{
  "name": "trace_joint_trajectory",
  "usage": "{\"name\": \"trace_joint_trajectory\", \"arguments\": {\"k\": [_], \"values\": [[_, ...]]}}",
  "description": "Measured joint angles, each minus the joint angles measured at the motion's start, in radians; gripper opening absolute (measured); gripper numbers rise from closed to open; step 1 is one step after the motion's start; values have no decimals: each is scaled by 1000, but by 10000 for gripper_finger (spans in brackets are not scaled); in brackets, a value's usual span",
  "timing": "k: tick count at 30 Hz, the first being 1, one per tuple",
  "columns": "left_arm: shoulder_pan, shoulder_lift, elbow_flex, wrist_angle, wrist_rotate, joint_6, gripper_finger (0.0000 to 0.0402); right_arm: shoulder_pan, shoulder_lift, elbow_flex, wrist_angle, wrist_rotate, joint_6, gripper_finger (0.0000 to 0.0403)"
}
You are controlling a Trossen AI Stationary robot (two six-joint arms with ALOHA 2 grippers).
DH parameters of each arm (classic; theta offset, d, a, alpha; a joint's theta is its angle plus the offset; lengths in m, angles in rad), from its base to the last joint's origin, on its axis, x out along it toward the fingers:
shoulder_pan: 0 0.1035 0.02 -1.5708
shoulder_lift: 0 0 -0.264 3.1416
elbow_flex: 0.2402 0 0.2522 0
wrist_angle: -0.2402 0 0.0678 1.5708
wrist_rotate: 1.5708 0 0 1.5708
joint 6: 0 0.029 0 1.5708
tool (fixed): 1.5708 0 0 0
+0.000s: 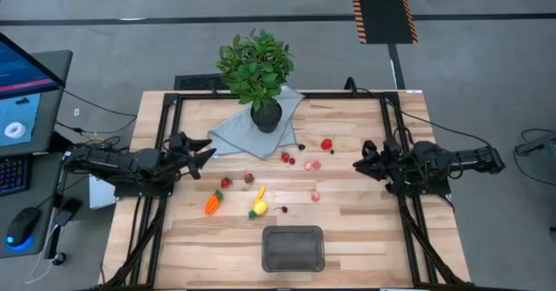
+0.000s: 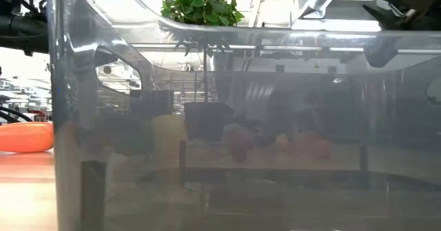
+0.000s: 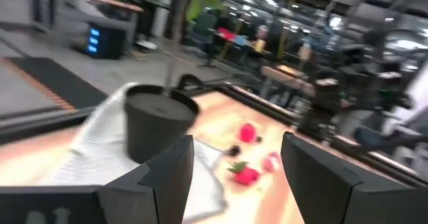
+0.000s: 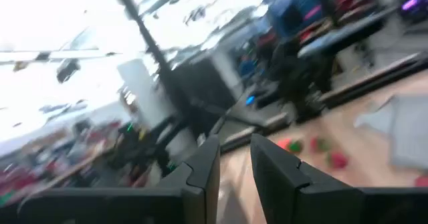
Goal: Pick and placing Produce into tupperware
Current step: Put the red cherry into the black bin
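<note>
Many produce pieces, including a carrot (image 1: 213, 203) and a lemon (image 1: 259, 208), lay mid-tabletop, far of the empty tub (image 1: 294, 248). Left tool (image 1: 205, 155) stood open, right tool (image 1: 360, 162) nearly closed; both empty. Pieces likely light, stiff, slippery: grip mid-body.

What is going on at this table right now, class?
Neither arm holds anything at this moment. The left gripper hangs open beside the grey cloth under the potted plant; the right gripper hangs over the table's right side, jaws narrowly apart and empty. The toy produce lies scattered on the wood: a carrot, a lemon, strawberries and berries. The tupperware at the front looks empty.
</note>
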Motion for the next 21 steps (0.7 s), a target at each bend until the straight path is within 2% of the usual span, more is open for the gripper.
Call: {"name": "trace_joint_trajectory", "arguments": {"k": [2,4,9,14,17,21], "values": [[1,0,0,0,57,-31,213,4,0,0,12,31,-22,108],[1,0,0,-1,160,-38,213,15,7,0,9,34,-51,108],[0,0,0,10,348,-65,213,18,8,0,24,134,-65,108],[0,0,0,1,346,-69,213,-3,8,0,8,234,-88,108],[0,0,0,14,324,-56,213,-15,40,0,-5,242,-101,108],[0,0,0,30,320,-11,213,-21,145,17,-23,243,-101,108]]}}
